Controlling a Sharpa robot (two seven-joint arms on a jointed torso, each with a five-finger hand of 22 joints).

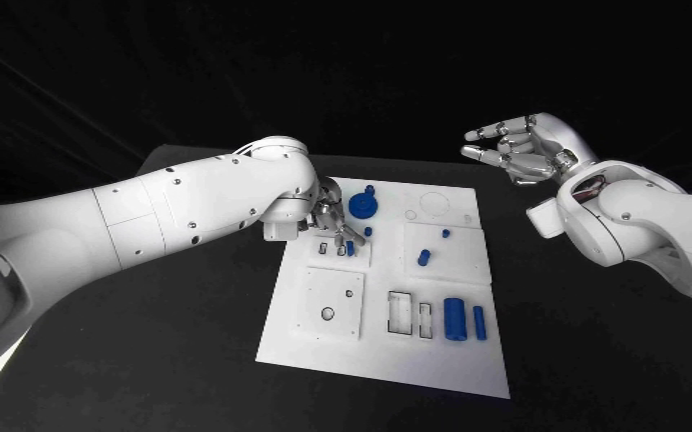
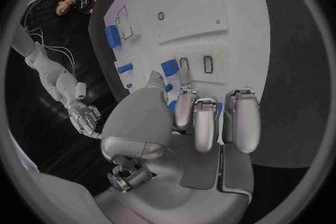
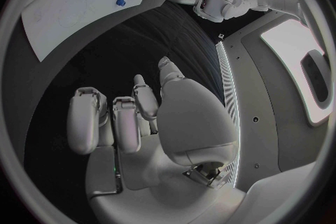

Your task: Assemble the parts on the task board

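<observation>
The left hand (image 1: pixel 329 220) was down over the far-left part of the task board (image 1: pixel 382 372), its fingers bunched together at a small blue part (image 1: pixel 349 248); from where I stood the left wrist view suggested the piece (image 2: pixel 169 67) was pinched between the thumb and a finger (image 2: pixel 183 79), though I couldn't be sure the grip was firm. Directly under those fingertips lay two small upright slots (image 2: pixel 207 64) in the board, and the blue part seemed to stand with its long axis roughly in line with them, so I judged the coming move would turn on lowering it straight down into the slot beside it. Just beyond the hand, further from the robot, sat the blue gear (image 1: pixel 364 204), touching nothing the hand held. Moving across the board, a small blue peg (image 1: pixel 424 257) lay apart in the middle, and two longer blue cylinders (image 1: pixel 454 318) lay side by side towards the near-right corner, their long axes running away from the robot. The right hand (image 1: pixel 522 150) hung well off the board's far-right side, raised, fingers loosely curled with nothing in them (image 3: pixel 133 117). The left hand was plainly the nearer one for this slot.
</observation>
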